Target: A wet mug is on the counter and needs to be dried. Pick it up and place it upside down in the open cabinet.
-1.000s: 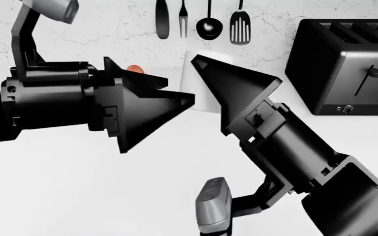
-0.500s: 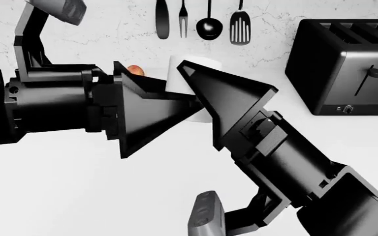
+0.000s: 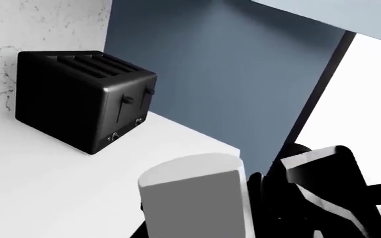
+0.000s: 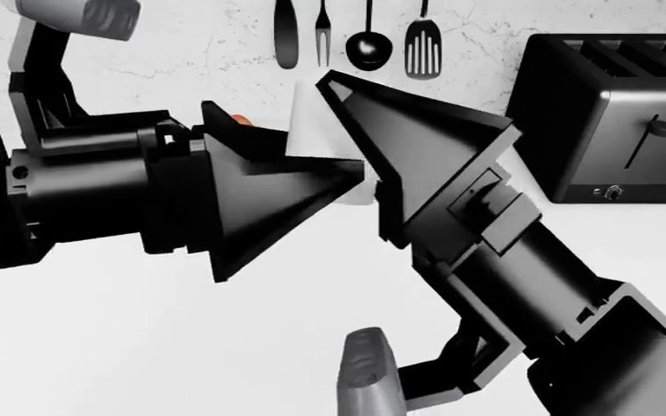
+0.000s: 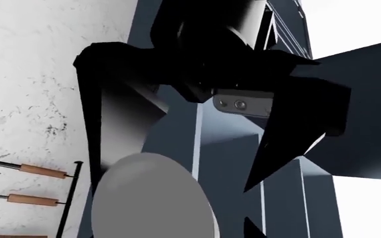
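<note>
The white mug (image 4: pixel 310 121) is between my two grippers, over the white counter (image 4: pixel 136 329) near the marbled wall. My right gripper (image 4: pixel 316 97) comes from the lower right and is shut on the mug, with one finger across its right side. My left gripper (image 4: pixel 323 156) comes from the left, open, with a finger on either side of the mug. In the right wrist view the mug (image 5: pixel 151 203) fills the space at the jaws, and the left gripper's fingers (image 5: pixel 289 129) straddle it. In the left wrist view the mug (image 3: pixel 194 198) stands upright close to the jaws.
A black toaster (image 4: pixel 610 121) stands at the right against the wall and shows in the left wrist view (image 3: pixel 85 99). Black utensils (image 4: pixel 356 39) hang above the mug. An orange-red fruit (image 4: pixel 238 120) lies behind the left gripper. A blue cabinet panel (image 3: pixel 230 74) rises beyond the counter's end.
My right gripper has moved up and left with the mug. My left gripper has moved right, so its fingers now lie around the mug.
</note>
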Available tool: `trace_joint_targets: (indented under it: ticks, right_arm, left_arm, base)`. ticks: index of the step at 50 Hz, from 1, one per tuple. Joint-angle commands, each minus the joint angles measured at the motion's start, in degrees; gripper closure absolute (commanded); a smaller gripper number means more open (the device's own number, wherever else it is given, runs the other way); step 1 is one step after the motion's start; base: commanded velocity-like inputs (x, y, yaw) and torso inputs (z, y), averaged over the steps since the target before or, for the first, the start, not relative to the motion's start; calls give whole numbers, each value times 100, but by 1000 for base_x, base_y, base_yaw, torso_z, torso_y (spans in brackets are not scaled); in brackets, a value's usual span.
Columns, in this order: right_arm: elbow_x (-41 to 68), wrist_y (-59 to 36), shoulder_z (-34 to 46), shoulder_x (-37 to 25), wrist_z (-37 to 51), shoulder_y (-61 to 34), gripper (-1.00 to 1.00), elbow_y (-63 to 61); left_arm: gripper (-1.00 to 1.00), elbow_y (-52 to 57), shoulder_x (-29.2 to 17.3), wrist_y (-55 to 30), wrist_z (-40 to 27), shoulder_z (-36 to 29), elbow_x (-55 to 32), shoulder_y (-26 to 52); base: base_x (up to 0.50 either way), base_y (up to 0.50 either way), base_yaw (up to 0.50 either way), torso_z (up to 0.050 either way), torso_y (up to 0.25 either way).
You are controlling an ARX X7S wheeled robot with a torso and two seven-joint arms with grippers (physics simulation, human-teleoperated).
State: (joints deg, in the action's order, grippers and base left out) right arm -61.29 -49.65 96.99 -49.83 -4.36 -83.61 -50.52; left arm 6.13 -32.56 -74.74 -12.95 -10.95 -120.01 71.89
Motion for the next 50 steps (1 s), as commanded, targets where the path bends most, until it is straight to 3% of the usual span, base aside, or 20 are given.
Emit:
trace_joint_targets:
  ticks: [1, 8, 21, 28, 39, 50]
  right_arm:
    - [1015, 42, -810, -518, 541, -338, -100, -211]
    - [2245, 227, -1586, -1343, 933, -592, -100, -204]
    - [4132, 400, -2311, -1972, 1589, -277, -100, 649]
    - [6317, 213, -3194, -1728, 2244, 404, -100, 950]
    - [11477, 1258, -5720, -1342, 3573, 1769, -100, 2062]
    - [13003, 1976, -6267, -1023, 3704, 2423, -100, 2612]
  left_arm:
    - [100, -175, -6, 4, 103, 18, 720, 21]
    - [100, -452, 77, 21, 360, -64, 1290, 105]
    - [100, -986, 99, 211, 578, -179, 2025, 456]
    - [100, -951, 140, 441, 500, -209, 2393, 458]
    - [100, -813, 126, 689, 403, -194, 2684, 416]
    - [100, -660, 101, 833, 295, -174, 2796, 354]
  base:
    - [0, 0, 0, 0, 0]
    - [0, 0, 0, 0, 0]
    - [0, 0, 0, 0, 0]
    - [0, 0, 0, 0, 0]
    - [0, 0, 0, 0, 1]
    - [0, 0, 0, 1, 1]
